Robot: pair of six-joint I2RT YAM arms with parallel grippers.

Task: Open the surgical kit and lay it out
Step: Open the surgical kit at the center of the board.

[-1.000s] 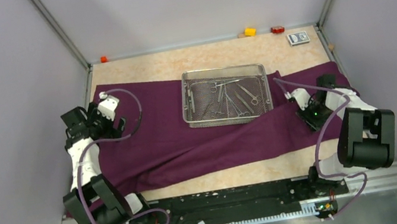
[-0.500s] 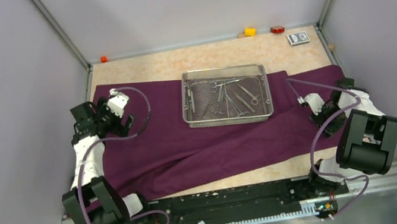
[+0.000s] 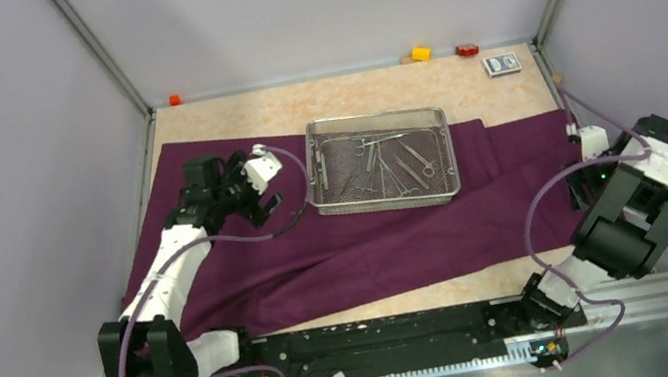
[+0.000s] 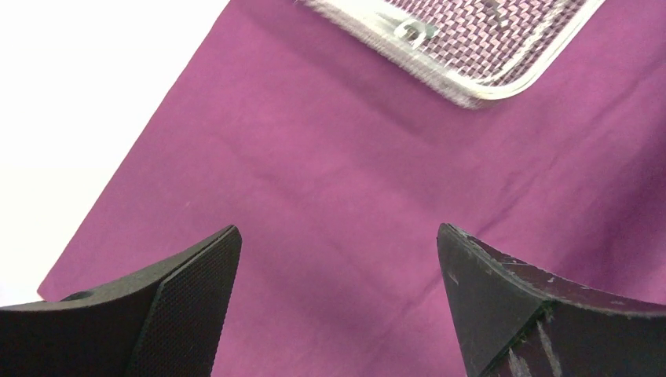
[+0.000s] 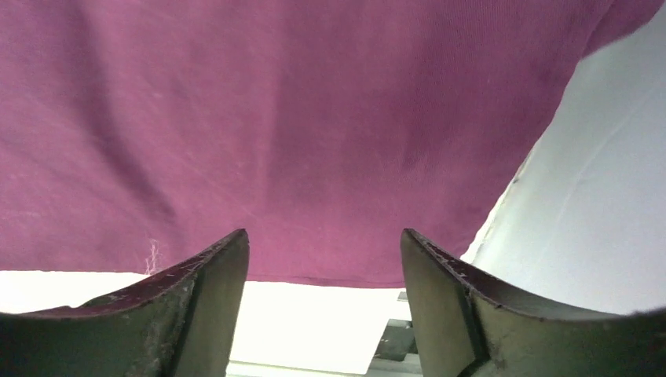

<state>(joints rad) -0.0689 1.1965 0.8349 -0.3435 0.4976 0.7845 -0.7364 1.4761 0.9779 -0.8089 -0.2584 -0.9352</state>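
Top external view: one dark purple cloth wrap lies spread across the table, reaching almost from side to side, with a fold running along its near half. One silver mesh tray sits on the cloth, toward the far side and centred. A loose pile of slim steel instruments lies inside it, overlapping, so no sure count. Three small blocks stand at the far edge: orange block, yellow block, red block. One blue-white card packet lies near the far right corner; its print is too small to read. The left arm reaches forward and inward, and the left gripper sits over the cloth just left of the tray. The right arm is folded back at the right side, its right gripper at the cloth's right edge. Left wrist view: left gripper has its jaws spread wide with nothing between them, purple cloth below, one rounded tray corner ahead. Right wrist view: right gripper has its jaws apart and empty, the cloth beyond them, pale table at its hem and a grey wall to the right.
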